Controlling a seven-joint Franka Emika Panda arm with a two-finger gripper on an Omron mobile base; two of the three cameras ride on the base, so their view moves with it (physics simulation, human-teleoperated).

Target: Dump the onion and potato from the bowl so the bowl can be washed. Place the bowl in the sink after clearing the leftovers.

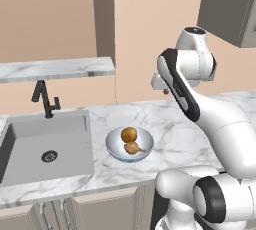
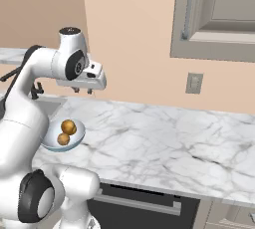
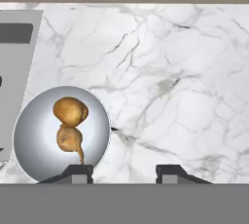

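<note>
The bowl (image 1: 116,146) sits on the marble counter just right of the sink (image 1: 30,149). It holds a round golden potato (image 1: 129,134) and a brown onion (image 1: 132,148) with a thin tail, touching each other. My gripper (image 1: 164,91) hangs well above the counter, behind and to the right of the bowl, open with nothing between its fingers. In the hand view the bowl (image 3: 34,140) lies at lower left with the potato (image 3: 71,111) and onion (image 3: 69,139), and my gripper (image 3: 124,173) is to its right over bare marble. From the right base view the gripper (image 2: 82,90) hovers above the bowl (image 2: 50,144).
A black faucet (image 1: 46,99) stands behind the sink, below a raised marble ledge (image 1: 55,68). The marble counter (image 2: 164,133) runs on to the right. A wall outlet (image 2: 193,83) and an upper cabinet (image 2: 219,14) are above it; a dark appliance front (image 2: 139,205) is below.
</note>
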